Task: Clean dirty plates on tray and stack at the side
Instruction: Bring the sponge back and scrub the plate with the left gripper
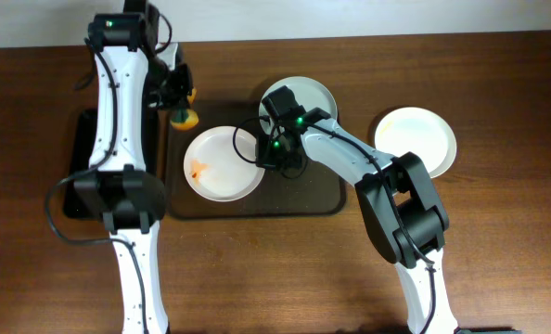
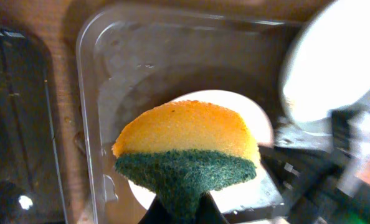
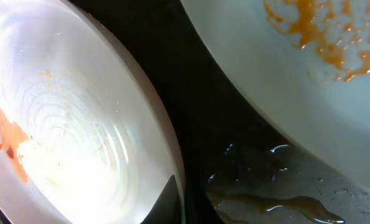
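Observation:
A dirty plate [image 1: 222, 164] with an orange smear lies at the left of the brown tray [image 1: 257, 202]. My right gripper [image 1: 272, 150] is shut on its right rim; in the right wrist view the rim [image 3: 172, 155] runs between the fingers [image 3: 185, 202]. A second plate [image 1: 313, 93] sits at the tray's back, smeared orange in the right wrist view [image 3: 322, 37]. My left gripper [image 1: 181, 104] is shut on an orange and green sponge [image 2: 185, 149], held above the tray's back left corner. A third white plate [image 1: 416, 139] lies on the table right of the tray.
A black bin [image 1: 79, 167] stands left of the tray, partly under the left arm, and shows in the left wrist view [image 2: 17, 124]. The tray surface is wet [image 3: 278, 186]. The table's back edge runs along the top.

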